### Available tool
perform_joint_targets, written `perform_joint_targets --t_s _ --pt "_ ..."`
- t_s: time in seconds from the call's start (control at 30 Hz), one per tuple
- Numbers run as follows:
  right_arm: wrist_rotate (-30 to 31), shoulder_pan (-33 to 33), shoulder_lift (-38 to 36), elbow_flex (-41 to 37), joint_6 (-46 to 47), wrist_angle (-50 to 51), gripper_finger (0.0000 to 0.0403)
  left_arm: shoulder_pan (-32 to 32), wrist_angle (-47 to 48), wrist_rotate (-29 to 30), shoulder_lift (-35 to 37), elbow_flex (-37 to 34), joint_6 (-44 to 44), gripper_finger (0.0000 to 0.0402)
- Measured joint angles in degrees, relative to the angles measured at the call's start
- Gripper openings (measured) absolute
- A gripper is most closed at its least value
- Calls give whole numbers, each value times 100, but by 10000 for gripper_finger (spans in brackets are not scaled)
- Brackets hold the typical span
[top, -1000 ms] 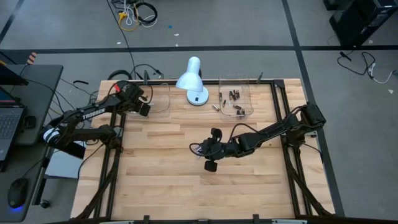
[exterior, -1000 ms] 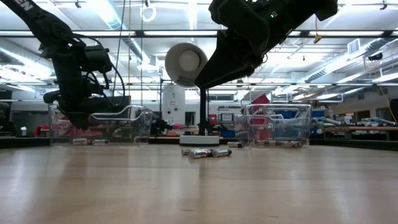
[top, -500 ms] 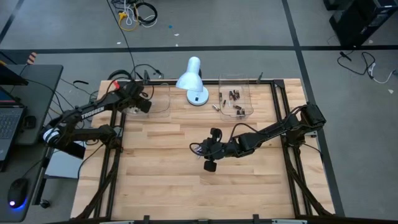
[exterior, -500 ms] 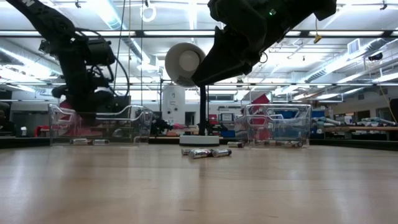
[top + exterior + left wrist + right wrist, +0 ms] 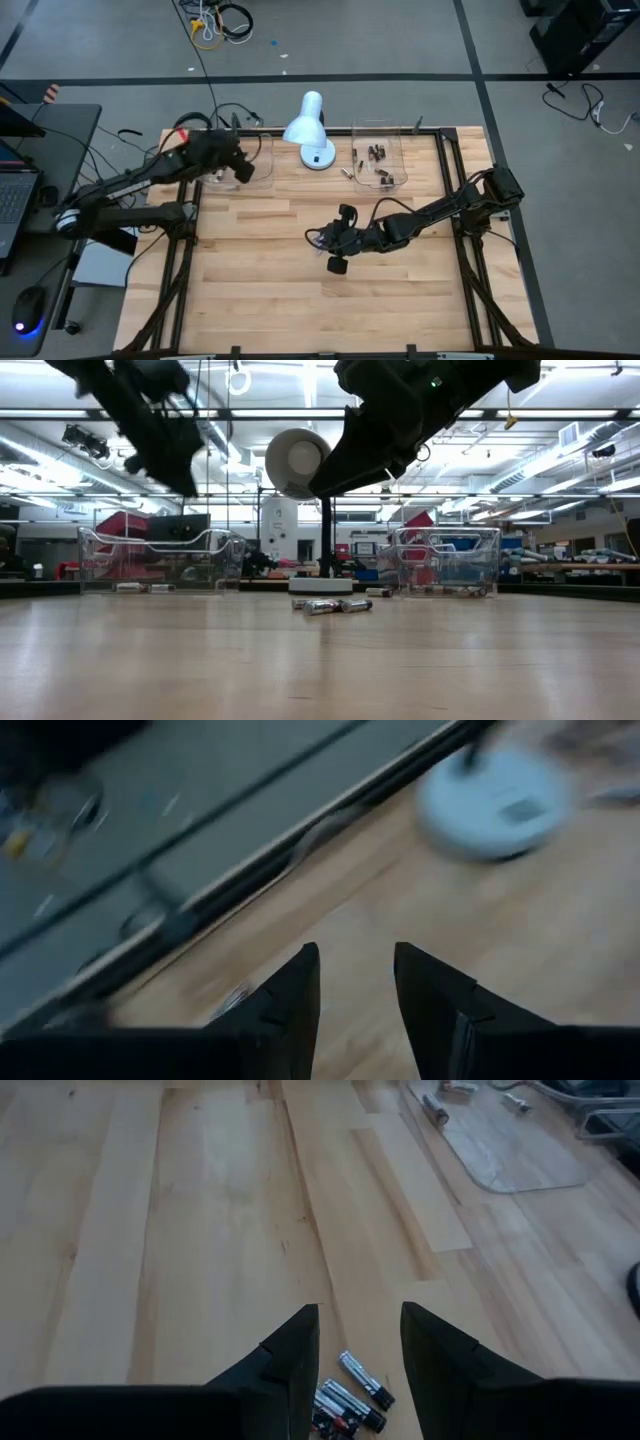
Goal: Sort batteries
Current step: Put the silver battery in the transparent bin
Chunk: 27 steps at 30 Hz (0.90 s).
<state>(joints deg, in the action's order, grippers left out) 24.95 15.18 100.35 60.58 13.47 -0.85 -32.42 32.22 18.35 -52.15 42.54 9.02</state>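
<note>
Pale butcher-block wooden table (image 5: 270, 270) inside a dark metal frame, standing on grey floor; a white desk lamp (image 5: 310, 130) at the middle of the far edge serves as landmark. To the lamp's left, a clear plastic tray (image 5: 258, 158); to its right, another clear tray (image 5: 378, 160) holding several dark batteries (image 5: 378, 153), with one more loose cell (image 5: 347, 172) between lamp base and that tray. In front of the lamp, toward the table centre, a small cluster of silvery batteries (image 5: 335, 605) lying on the wood, seen also just ahead of the right gripper's fingertips (image 5: 300, 1342). Beyond the table in the low view, an open workshop hall with ceiling strip lights, shelving and red bins; left of the table, a desk with a laptop (image 5: 12, 200) and a mouse (image 5: 27, 310). Right gripper (image 5: 341, 240) hanging in front of the lamp above the cluster, fingers parted by a moderate gap and empty. Left gripper (image 5: 240, 160) above the left tray, fingers (image 5: 290, 1005) set apart by a narrow gap, nothing between them. Compared with half a second ago: left gripper shifted nearer the lamp and raised well above the tray wall; right arm and batteries unchanged.
</note>
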Motion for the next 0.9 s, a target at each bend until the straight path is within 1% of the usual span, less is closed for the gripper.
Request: perform_joint_targets --t_s 0.13,0.23,0.33,0.43,0.5,0.63,0.7,0.77,0.83,0.9 --pt "112 0 -9 0 -75 3 128 1194 -267 -36 512 -3 -37 129" --pt "112 5 -29 0 -159 2 128 2261 -734 -92 698 -94 -125 129" --pt "61 39 -75 0 -275 46 128 3352 -1324 -78 691 -257 -304 129" --pt "-100 90 -79 0 -349 73 128 4293 -1888 195 552 -527 -494 129" --pt "-182 117 -42 0 -364 100 128 4797 -2038 475 415 -705 -554 129" --pt "-204 130 34 -95 -267 93 128 5621 -2620 989 -58 -1109 -544 129" --pt "-122 119 103 -161 -246 100 128 5943 -3051 1293 -372 -1304 -568 129" --pt "-60 44 279 -163 -270 -185 128 6141 -3496 1681 -688 -1416 -579 129" --pt "-58 -49 470 -155 -310 -421 128 6244 -3751 2034 -988 -1479 -581 129" --pt "-47 -164 612 -158 -343 -510 128 6252 -3987 2124 -1312 -1472 -582 129"
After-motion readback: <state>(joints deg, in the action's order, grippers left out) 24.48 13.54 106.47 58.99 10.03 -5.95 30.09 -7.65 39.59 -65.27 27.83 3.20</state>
